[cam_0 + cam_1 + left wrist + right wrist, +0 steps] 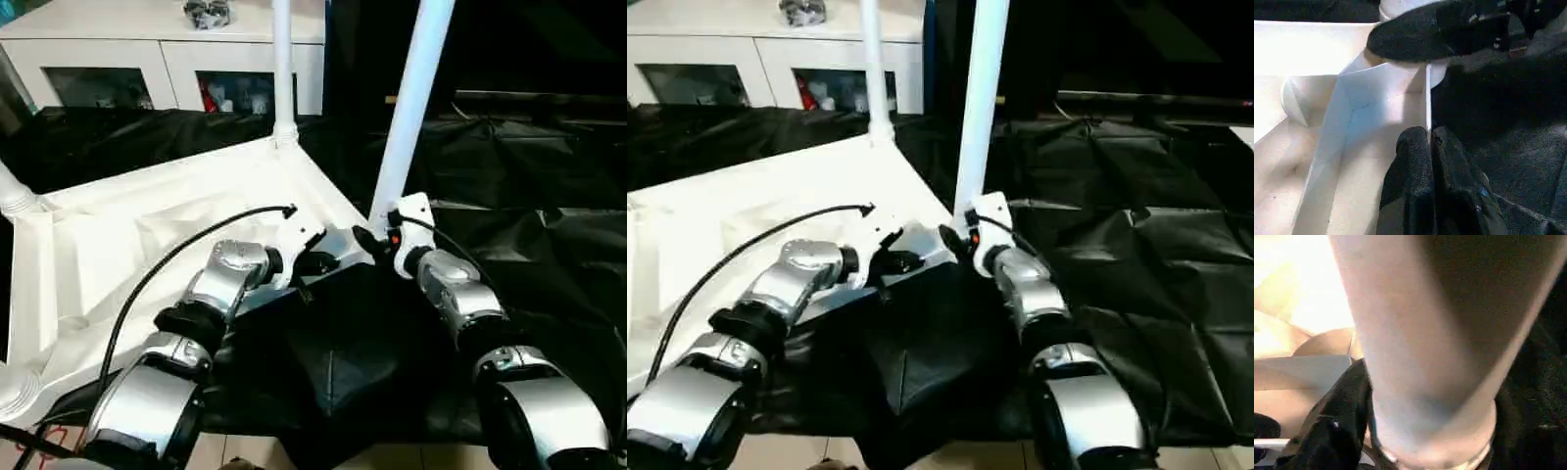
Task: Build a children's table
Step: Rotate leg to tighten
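Observation:
The children's table top (147,225) lies upside down on black cloth, its ribbed underside facing up. My left gripper (315,262) is shut on the top's thin near rim (1427,98), with its fingers (1413,161) pressed together at the edge. A long white leg (411,108) stands slightly tilted in the near right corner socket. My right gripper (374,240) is partly open at that leg's base, one finger (1337,421) lying against the tube. Another leg (282,69) stands upright in the far corner. A third leg's base (12,196) shows at the left edge.
A white glass-door cabinet (167,59) stands behind the table top. Crumpled black cloth (529,196) covers the ground to the right and front. A black cable (167,259) loops over my left forearm. A round corner socket (15,392) sits at the near left.

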Controlling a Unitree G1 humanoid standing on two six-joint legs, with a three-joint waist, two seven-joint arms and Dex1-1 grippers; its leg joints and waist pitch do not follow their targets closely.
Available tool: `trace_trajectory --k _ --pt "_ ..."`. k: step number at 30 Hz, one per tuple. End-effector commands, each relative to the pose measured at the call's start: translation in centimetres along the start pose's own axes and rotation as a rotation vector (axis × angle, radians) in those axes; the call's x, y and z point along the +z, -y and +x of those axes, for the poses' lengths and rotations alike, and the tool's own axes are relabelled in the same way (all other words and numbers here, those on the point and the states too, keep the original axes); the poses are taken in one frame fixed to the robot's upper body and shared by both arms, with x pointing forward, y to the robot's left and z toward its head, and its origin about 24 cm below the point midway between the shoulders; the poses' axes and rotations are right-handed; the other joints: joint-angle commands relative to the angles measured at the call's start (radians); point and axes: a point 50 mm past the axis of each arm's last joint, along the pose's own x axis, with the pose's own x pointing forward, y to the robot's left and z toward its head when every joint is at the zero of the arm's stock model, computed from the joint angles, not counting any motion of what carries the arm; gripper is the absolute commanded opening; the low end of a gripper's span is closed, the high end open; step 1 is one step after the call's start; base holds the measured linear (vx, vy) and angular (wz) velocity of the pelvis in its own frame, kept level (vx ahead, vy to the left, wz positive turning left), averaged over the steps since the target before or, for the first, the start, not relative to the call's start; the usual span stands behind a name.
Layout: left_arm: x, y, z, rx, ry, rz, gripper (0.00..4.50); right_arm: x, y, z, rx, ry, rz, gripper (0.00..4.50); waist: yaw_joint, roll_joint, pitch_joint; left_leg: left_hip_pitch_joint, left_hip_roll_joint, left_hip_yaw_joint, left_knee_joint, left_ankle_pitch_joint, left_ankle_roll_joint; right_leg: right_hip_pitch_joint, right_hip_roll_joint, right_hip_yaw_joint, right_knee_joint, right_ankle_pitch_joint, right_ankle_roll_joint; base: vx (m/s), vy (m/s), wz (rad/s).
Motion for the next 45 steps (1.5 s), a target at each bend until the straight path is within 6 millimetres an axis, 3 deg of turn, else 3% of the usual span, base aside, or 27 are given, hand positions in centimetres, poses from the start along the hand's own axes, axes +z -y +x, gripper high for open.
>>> trace_trajectory --k 1,8,11,19,25,32,37,41,45 --pt "2.2 1.6 1.3 -0.1 0.1 0.058 0.0 -2.3 -3.2 0.7 0.162 -0.091 0.021 3.66 0.0 -0.011 -0.06 0.016 0.027 -0.014 -0.071 -0.204 0.054 0.045 -0.047 0.043 -0.073 -0.143 -0.227 0.0 0.0 0.0" --pt "1.2 1.9 -0.2 -0.25 0.075 0.115 0.0 -1.2 -1.4 -0.5 0.299 -0.056 -0.096 3.79 0.004 -0.009 -0.066 0.013 0.031 -0.01 -0.062 -0.142 0.099 0.05 -0.044 0.039 -0.056 -0.025 -0.27 0.0 0.0 0.0" --pt "0.7 1.9 -1.2 -0.327 0.062 0.126 0.0 -0.9 -0.7 -1.7 0.445 -0.057 -0.173 3.79 0.009 -0.012 -0.064 0.012 0.032 -0.008 -0.059 -0.146 0.12 0.05 -0.045 0.039 -0.056 -0.025 -0.278 0.0 0.0 0.0" --pt "0.1 1.3 -2.8 -0.385 0.034 0.157 0.0 -1.8 -0.8 -4.4 0.802 -0.147 -0.192 3.79 0.022 -0.012 -0.061 0.019 0.037 -0.011 -0.065 -0.184 0.101 0.046 -0.046 0.041 -0.061 -0.087 -0.274 0.0 0.0 0.0" --pt "-0.1 0.9 -3.4 -0.391 0.013 0.159 0.0 -1.9 -1.2 -4.7 0.841 -0.136 -0.161 3.43 0.027 -0.011 -0.061 0.02 0.037 -0.011 -0.067 -0.193 0.081 0.045 -0.048 0.042 -0.062 -0.108 -0.271 0.0 0.0 0.0" --pt "0.3 0.8 -2.8 -0.338 0.038 0.138 0.0 -2.3 -1.9 -4.0 0.773 -0.13 -0.098 2.84 0.027 -0.011 -0.061 0.019 0.036 -0.012 -0.068 -0.19 0.067 0.045 -0.047 0.042 -0.061 -0.101 -0.268 0.0 0.0 0.0" --pt "0.8 0.8 -1.9 -0.274 0.058 0.118 0.0 -2.5 -1.9 -3.0 0.641 -0.125 -0.068 2.74 0.024 -0.011 -0.057 0.022 0.034 -0.014 -0.073 -0.235 0.033 0.043 -0.05 0.043 -0.072 -0.194 -0.243 0.0 0.0 0.0" --pt "1.6 0.7 -0.4 -0.145 0.082 0.084 0.0 -3.4 -1.7 -1.3 0.316 -0.176 -0.03 2.72 0.008 -0.006 -0.054 0.024 0.032 -0.018 -0.079 -0.271 -0.005 0.039 -0.051 0.044 -0.079 -0.26 -0.219 0.0 0.0 0.0" --pt "2.3 1.0 1.0 -0.038 0.098 0.046 0.0 -3.5 -2.3 0.0 0.116 -0.177 0.051 2.72 0.001 -0.008 -0.053 0.024 0.029 -0.019 -0.081 -0.281 -0.009 0.037 -0.05 0.046 -0.086 -0.289 -0.199 0.0 0.0 0.0"
